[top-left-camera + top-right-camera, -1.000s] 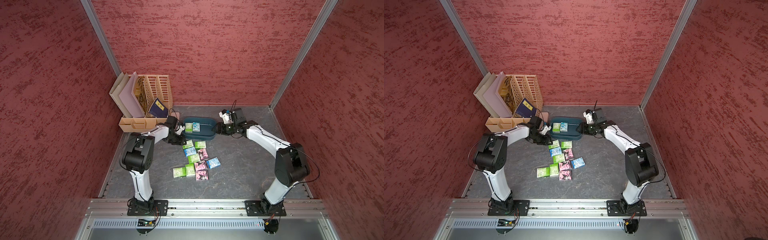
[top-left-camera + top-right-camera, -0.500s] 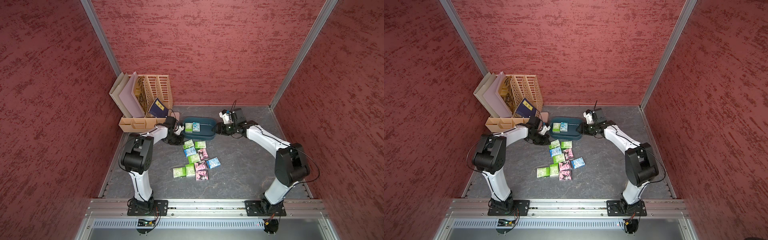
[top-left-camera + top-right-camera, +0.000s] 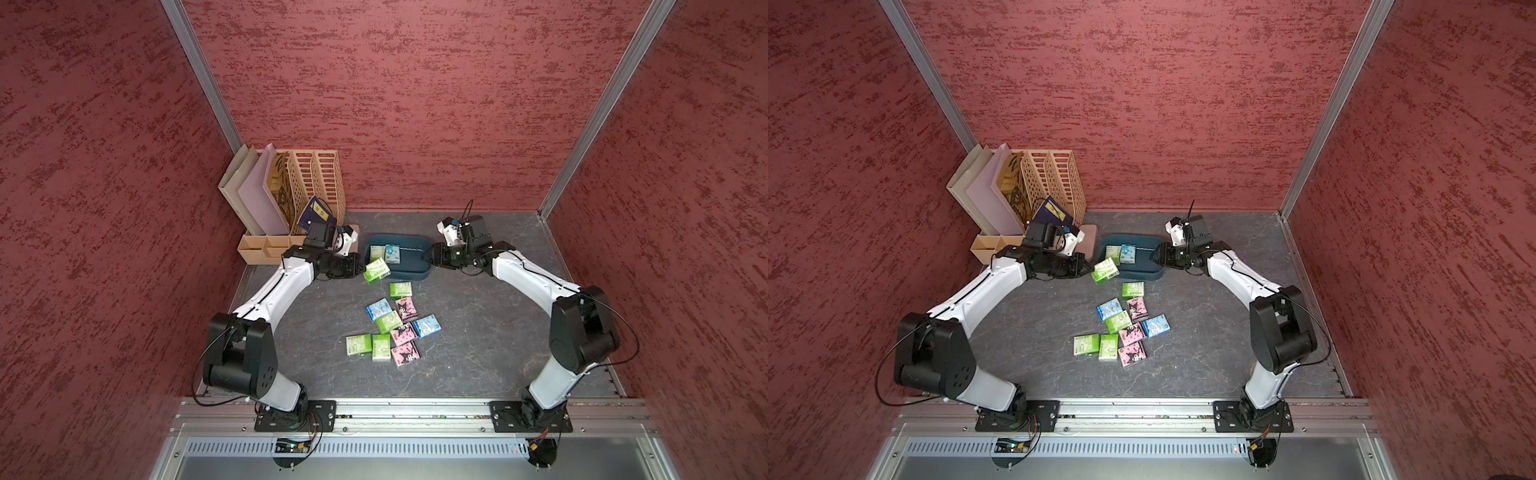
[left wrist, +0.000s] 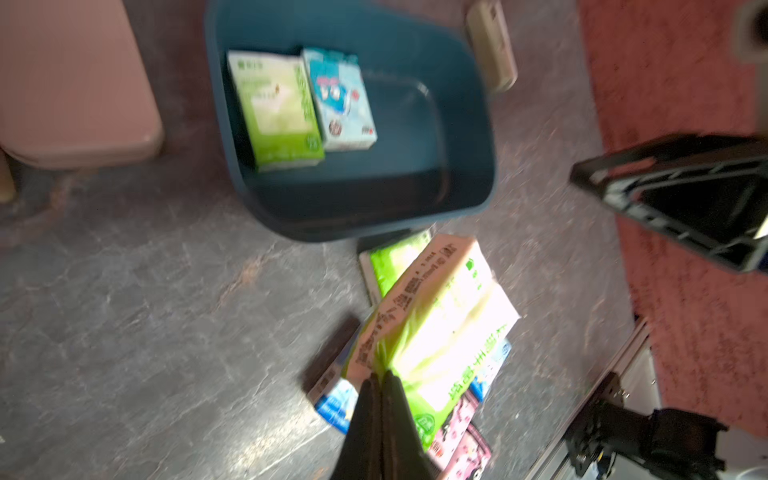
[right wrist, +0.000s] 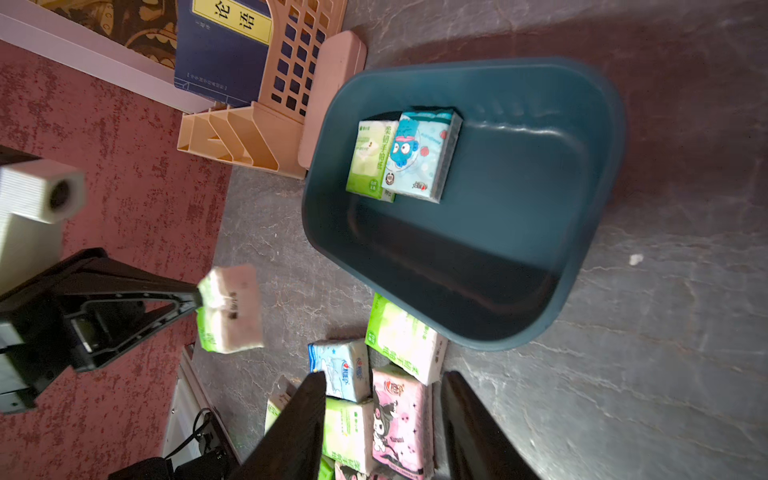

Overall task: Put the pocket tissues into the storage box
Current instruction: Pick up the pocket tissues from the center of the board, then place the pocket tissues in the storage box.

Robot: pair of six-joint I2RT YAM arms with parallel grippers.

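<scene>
My left gripper point(image 3: 362, 271) point(image 4: 381, 374) is shut on the edge of a green packet of pocket tissues point(image 3: 377, 270) point(image 4: 440, 324), held well above the floor by the front left corner of the storage box. The storage box point(image 3: 409, 274) point(image 5: 582, 166) is a shallow dark teal tray. Inside it lie a green packet point(image 5: 372, 160) and a light blue packet point(image 5: 424, 153). Several more packets point(image 3: 395, 324), green, blue and pink, lie on the floor in front of it. My right gripper point(image 3: 428, 259) point(image 5: 384, 376) stands open at the box's right end, holding nothing.
A tall beige slotted file organiser point(image 3: 316, 183) with folders and a dark blue book point(image 3: 316, 212) stands at the back left, with a low beige divider tray point(image 3: 266, 247) before it. A slim pink case point(image 3: 1090, 247) lies left of the box. A small beige object point(image 4: 492, 54) is visible by the right end of the box.
My left gripper has shut on the green packet and raised it off the floor toward the box. The right arm has barely moved.
</scene>
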